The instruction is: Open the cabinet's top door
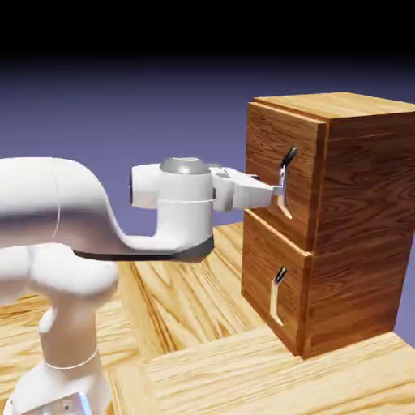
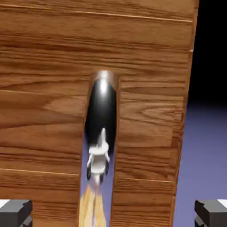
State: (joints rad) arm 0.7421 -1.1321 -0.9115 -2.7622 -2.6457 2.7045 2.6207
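Reaching toward the exterior view's right, the white arm [image 1: 77, 198] brings its pincer [image 1: 274, 191] up to the slim handle [image 1: 284, 180] of the top door [image 1: 280, 150]. Whether they touch is unclear from here. That door is the upper front panel of the cabinet [image 1: 365, 211], which stands on the pale wood worktop [image 1: 227, 365] at the exterior view's right. Below it sits the lower door [image 1: 271, 280], with a like handle of its own, well lined up with the panel above.

In the hand view, the pincer [image 2: 113, 213] is spread wide, one grey fingertip near each bottom corner, with nothing gripped. The glossy handle, black toward its upper end and mirror-like below, runs down the wood between the two fingertips, left of the picture's middle. Past the door's right edge shows the dark and blue-violet backdrop [image 2: 204, 150].
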